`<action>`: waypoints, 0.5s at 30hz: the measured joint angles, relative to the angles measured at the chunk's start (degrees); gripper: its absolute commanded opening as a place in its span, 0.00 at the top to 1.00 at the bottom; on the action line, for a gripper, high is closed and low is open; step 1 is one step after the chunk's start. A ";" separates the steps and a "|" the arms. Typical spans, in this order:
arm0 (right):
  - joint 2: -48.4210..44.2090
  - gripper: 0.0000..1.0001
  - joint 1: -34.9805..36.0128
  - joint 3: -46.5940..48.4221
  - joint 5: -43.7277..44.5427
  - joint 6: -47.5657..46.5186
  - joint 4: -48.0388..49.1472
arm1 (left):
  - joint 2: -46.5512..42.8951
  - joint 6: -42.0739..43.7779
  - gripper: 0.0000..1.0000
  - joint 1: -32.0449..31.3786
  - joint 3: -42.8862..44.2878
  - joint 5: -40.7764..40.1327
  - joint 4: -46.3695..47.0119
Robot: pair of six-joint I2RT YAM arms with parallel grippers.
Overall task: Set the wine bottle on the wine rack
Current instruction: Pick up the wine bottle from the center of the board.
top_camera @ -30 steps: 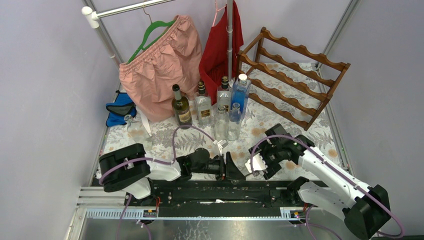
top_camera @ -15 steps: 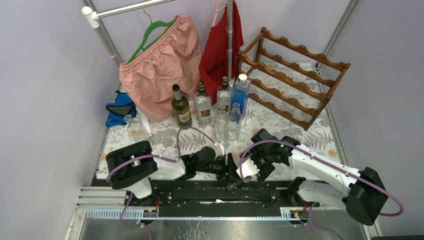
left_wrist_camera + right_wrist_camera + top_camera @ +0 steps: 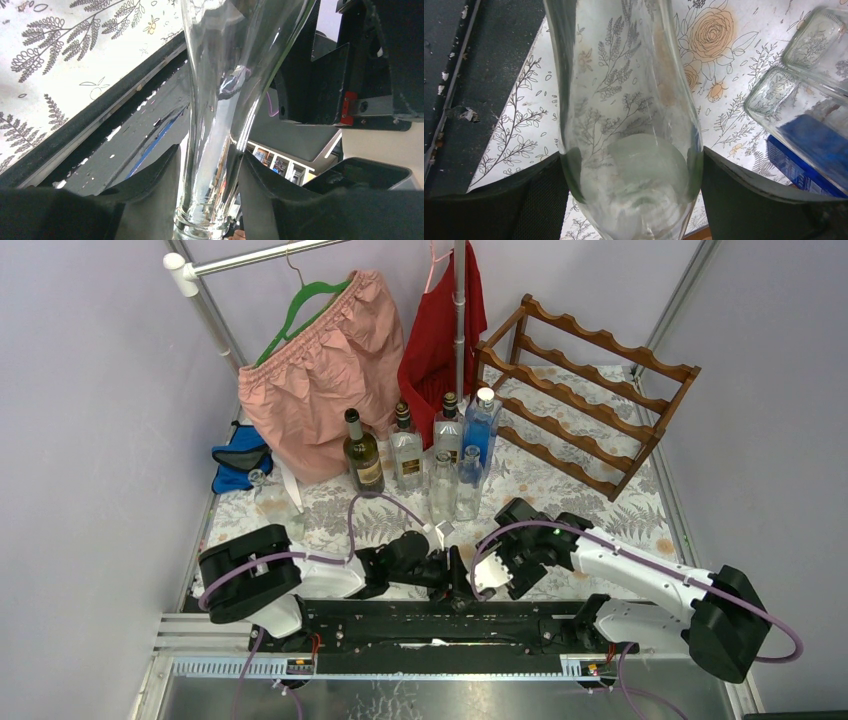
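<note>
A clear glass bottle (image 3: 486, 575) is held low over the table's near edge between my two grippers. My left gripper (image 3: 455, 576) is shut on its thin neck. In the left wrist view the neck (image 3: 220, 125) runs between the black fingers (image 3: 150, 195), with the gripper (image 3: 210, 200) around its mouth end. My right gripper (image 3: 503, 570) is shut on the bottle's wide body (image 3: 624, 100), with the gripper (image 3: 634, 200) at the base. The reddish-brown wine rack (image 3: 585, 390) stands at the back right and holds no bottles.
Several bottles stand mid-table: a dark green one (image 3: 362, 452), clear ones (image 3: 407, 450) and a blue one (image 3: 480, 430). Three of these show in the right wrist view (image 3: 804, 75). Pink shorts (image 3: 320, 370) and a red apron (image 3: 440, 330) hang behind them. A blue object (image 3: 238, 462) lies at the left.
My right arm has swung left with the bottle's body, closing in on the left gripper. The left arm shifted a little and stays at the near edge.
</note>
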 measured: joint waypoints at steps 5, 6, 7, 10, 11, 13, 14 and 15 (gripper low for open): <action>1.05 0.94 0.35 0.68 1.40 0.31 0.00 | 0.46 0.04 0.49 0.11 -0.02 -0.02 1.16; 1.07 0.94 0.37 0.70 1.44 0.35 0.00 | 0.57 -0.02 0.48 0.15 -0.09 -0.02 1.49; 1.16 0.94 0.39 0.70 1.49 0.48 0.02 | 0.66 -0.07 0.47 0.20 -0.17 0.00 1.66; 1.64 0.95 0.39 0.72 1.68 1.36 0.04 | 1.18 -0.63 0.51 0.39 -0.46 -0.22 1.86; 1.84 0.95 0.39 0.76 1.68 1.70 0.04 | 1.33 -0.70 0.54 0.48 -0.63 -0.24 1.99; 2.05 0.95 0.42 1.05 1.75 1.97 -0.26 | 1.49 -0.46 0.56 0.55 -0.92 -0.33 3.10; 2.05 0.95 0.42 1.42 1.90 2.10 -0.79 | 1.44 -0.39 0.57 0.55 -0.94 -0.55 3.93; 2.08 0.95 0.42 1.49 1.90 2.16 -0.87 | 1.38 -0.39 0.58 0.55 -0.96 -0.70 4.04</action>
